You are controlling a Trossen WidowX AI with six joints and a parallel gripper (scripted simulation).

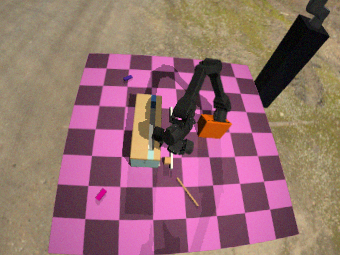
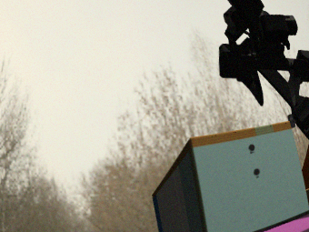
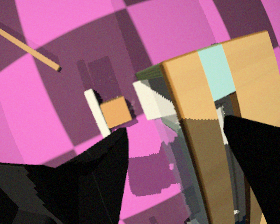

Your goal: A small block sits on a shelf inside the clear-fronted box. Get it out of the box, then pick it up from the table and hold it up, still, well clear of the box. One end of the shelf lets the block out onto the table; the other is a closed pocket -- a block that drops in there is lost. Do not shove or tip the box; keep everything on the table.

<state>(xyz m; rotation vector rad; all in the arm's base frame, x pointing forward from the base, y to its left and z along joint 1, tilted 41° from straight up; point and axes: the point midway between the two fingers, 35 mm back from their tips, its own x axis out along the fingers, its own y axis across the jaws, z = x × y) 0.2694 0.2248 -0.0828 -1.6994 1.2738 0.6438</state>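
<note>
The small orange-tan block [image 1: 167, 160] [image 3: 116, 112] sits on the table outside the box, between the box's near end and a thin white strip [image 1: 172, 161] [image 3: 97, 111], close against the strip. The box [image 1: 141, 118] [image 2: 245, 189] [image 3: 192, 95] stands upright, with a tan top and pale teal end. My gripper [image 3: 178, 128] is open and empty, above the box's front edge. In the wrist view one finger is just below the block in the picture and the other overlaps the box top. In the exterior view the gripper is dark and high above the box; its fingertips are hard to separate.
A thin wooden stick [image 1: 187, 191] [image 3: 31, 49] lies near the block. A large orange block [image 1: 214, 128] stands right of the box beside the arm. A magenta block [image 1: 101, 194] lies front left and a blue one [image 1: 128, 77] back left. A black pillar [image 1: 292, 60] stands beyond the table.
</note>
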